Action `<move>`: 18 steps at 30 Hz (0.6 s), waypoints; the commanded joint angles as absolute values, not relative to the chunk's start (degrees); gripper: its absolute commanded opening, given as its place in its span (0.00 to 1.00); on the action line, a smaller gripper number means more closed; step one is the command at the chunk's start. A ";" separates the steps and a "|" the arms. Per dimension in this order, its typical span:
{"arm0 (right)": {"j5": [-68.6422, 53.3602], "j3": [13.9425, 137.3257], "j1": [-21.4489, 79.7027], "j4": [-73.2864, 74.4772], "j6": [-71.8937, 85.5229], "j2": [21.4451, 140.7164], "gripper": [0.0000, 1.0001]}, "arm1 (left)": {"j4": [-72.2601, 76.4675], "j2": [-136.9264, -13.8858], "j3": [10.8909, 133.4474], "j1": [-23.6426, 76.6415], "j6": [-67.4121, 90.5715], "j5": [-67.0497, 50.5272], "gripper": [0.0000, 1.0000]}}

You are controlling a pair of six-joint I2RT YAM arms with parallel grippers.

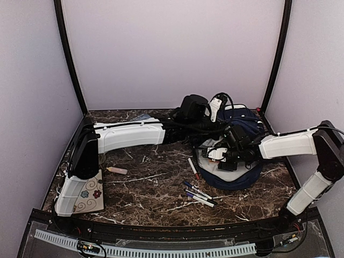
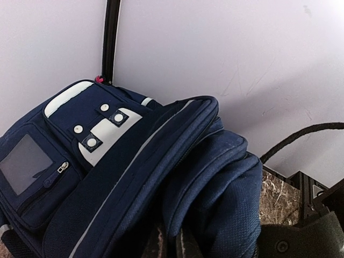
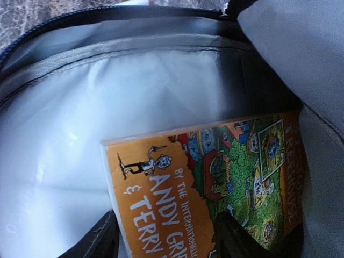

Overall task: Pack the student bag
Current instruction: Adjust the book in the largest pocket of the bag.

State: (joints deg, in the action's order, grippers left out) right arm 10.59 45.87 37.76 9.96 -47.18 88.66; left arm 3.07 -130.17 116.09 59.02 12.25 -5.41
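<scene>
The student bag [image 1: 244, 121] is navy blue and lies at the back right of the table, its mouth held open. In the left wrist view its white studded patch and front pocket [image 2: 80, 134] show. My left gripper [image 1: 224, 129] [image 2: 171, 244] is shut on the bag's upper rim fabric and holds it up. My right gripper [image 1: 216, 155] [image 3: 166, 239] reaches into the mouth and is closing on an orange paperback book [image 3: 204, 183]. The book lies partly inside against the pale grey lining [image 3: 107, 91]. My right fingers [image 3: 239, 236] straddle the book's lower end.
Several pens [image 1: 200, 194] lie on the marble table in front of the bag, and one marker [image 1: 192, 166] lies beside it. A small pink eraser [image 1: 117, 170] and a floral pouch [image 1: 88, 199] lie at the left, near the left arm's base.
</scene>
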 commanded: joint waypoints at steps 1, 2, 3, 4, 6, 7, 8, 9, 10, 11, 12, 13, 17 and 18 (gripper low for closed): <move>19.64 47.78 37.29 0.85 -47.73 92.55 0.59 | 6.33 -123.31 118.58 58.98 13.35 -6.94 0.00; 20.62 48.61 36.36 0.80 -47.94 93.56 0.58 | 6.33 -123.31 118.61 59.00 13.34 -7.06 0.00; 20.95 49.36 35.20 0.79 -47.98 94.17 0.57 | 6.33 -123.31 118.57 58.98 13.32 -7.20 0.00; 20.88 50.41 34.11 0.86 -48.03 94.45 0.56 | 6.33 -123.31 118.62 58.97 13.32 -7.21 0.00; 21.13 50.87 32.45 0.12 -49.28 94.71 0.55 | 6.22 -123.31 118.64 59.04 13.21 -7.26 0.00; 21.56 50.80 31.81 -0.58 -49.94 94.81 0.54 | 6.25 -123.31 118.61 59.01 13.21 -7.29 0.00; 21.88 50.57 31.27 -1.53 -50.98 94.91 0.54 | 6.20 -123.29 118.59 59.00 13.19 -7.42 0.00; 22.28 50.26 30.88 -3.02 -52.38 95.11 0.54 | 6.24 -123.31 118.63 58.96 13.15 -7.55 0.00; 22.49 49.91 30.50 -4.10 -53.02 95.29 0.54 | 6.20 -123.31 118.57 58.98 13.11 -7.68 0.00; 23.09 49.62 30.28 -5.18 -54.11 95.58 0.54 | 6.11 -123.27 118.64 59.03 13.12 -7.73 0.00; 23.68 49.13 30.15 -6.46 -54.86 95.94 0.53 | 6.03 -123.31 118.55 58.98 13.11 -7.76 0.00; 24.43 48.60 30.05 -7.95 -55.60 96.24 0.53 | 5.98 -123.31 118.46 58.98 13.19 -7.78 0.00; 27.01 46.74 29.97 -12.34 -56.99 97.36 0.54 | 5.67 -123.31 118.27 59.03 13.60 -8.08 0.00; 27.33 46.43 29.97 -12.84 -56.85 97.42 0.54 | 5.63 -123.31 118.16 58.98 13.69 -8.09 0.00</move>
State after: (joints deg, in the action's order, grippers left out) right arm 22.72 47.53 31.24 -4.99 -55.64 95.96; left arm 3.01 -130.17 116.25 57.63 12.29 -4.75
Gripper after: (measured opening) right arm 0.535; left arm 0.050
